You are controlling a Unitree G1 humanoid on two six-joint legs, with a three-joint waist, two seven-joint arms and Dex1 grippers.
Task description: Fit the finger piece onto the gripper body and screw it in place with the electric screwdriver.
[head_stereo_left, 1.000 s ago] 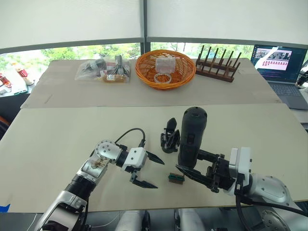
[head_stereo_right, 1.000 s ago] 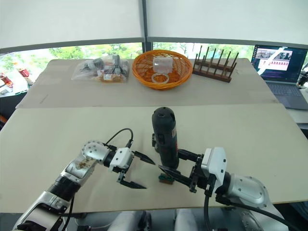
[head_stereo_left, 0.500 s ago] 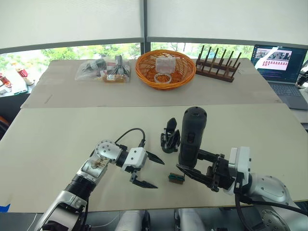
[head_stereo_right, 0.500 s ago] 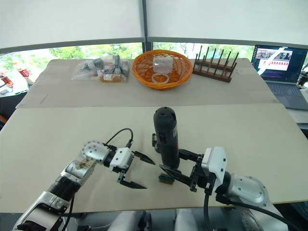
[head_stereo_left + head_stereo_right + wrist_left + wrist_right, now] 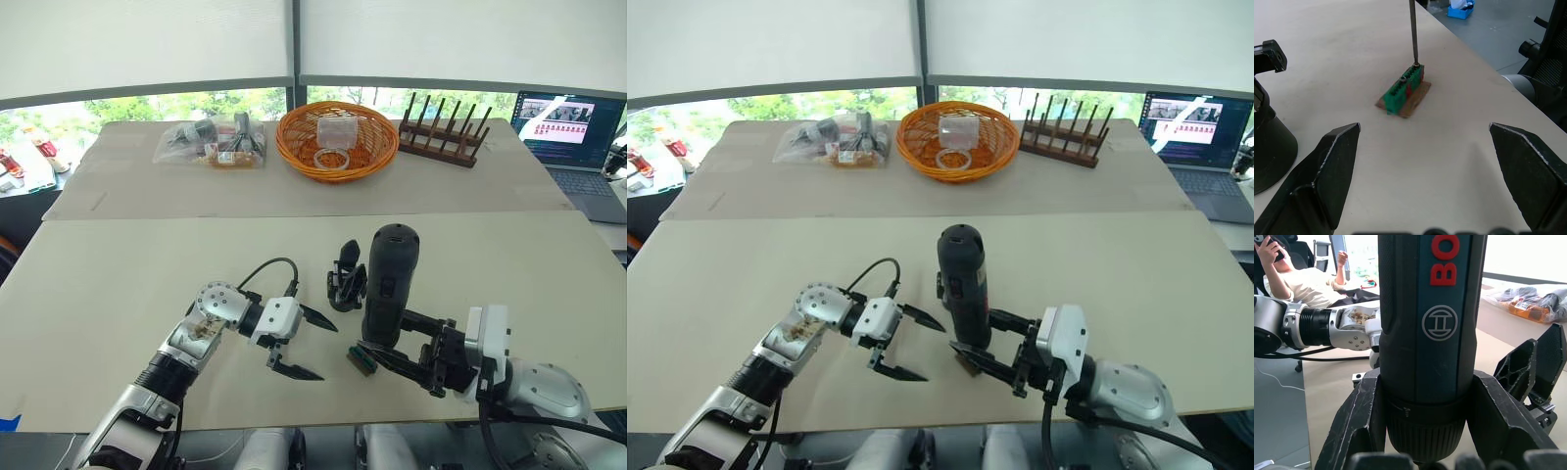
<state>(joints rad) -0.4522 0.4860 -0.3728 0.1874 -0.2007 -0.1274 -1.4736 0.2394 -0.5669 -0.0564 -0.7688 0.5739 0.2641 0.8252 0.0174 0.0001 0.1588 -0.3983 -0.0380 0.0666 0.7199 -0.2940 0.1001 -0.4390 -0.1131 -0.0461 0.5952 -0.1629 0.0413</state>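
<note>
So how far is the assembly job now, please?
The finger piece already sits on the gripper body. The gripper body stands on the table with no tool on it. In hand: the right gripper holds the electric screwdriver upright, its bit touching the small green-and-brown block. The left gripper is open and holds nothing. Screwing the finger piece in place remains.

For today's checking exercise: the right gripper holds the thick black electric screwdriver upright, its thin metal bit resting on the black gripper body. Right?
Not quite. The right gripper does hold the electric screwdriver upright, but the left wrist view shows its bit on the small green-and-brown block, not the gripper body.
</note>
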